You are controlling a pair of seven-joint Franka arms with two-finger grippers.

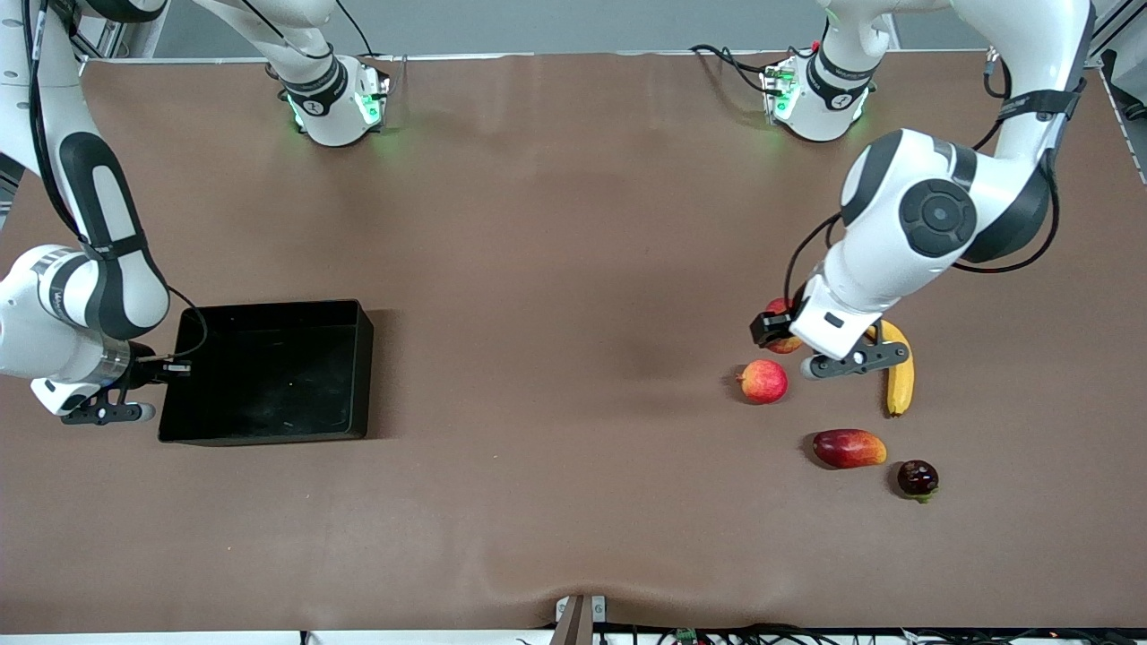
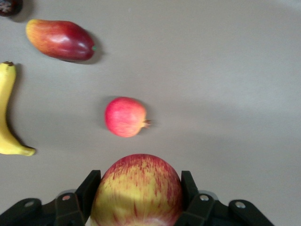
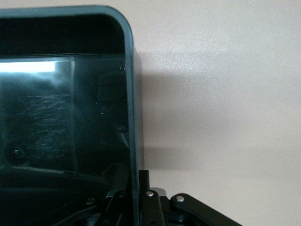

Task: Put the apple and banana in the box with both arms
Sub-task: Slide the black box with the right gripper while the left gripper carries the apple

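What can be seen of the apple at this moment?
The apple is a small round fruit, yellow with red streaks. It sits between the jaws of the left gripper, which close on its two sides, toward the left arm's end of the table. In the front view red and yellow-orange parts of it show above and below the gripper's finger. It is lifted clear of the table.

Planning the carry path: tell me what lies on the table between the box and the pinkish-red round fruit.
Bare brown table, the front view shows: nothing lies between the box and the pinkish-red round fruit.
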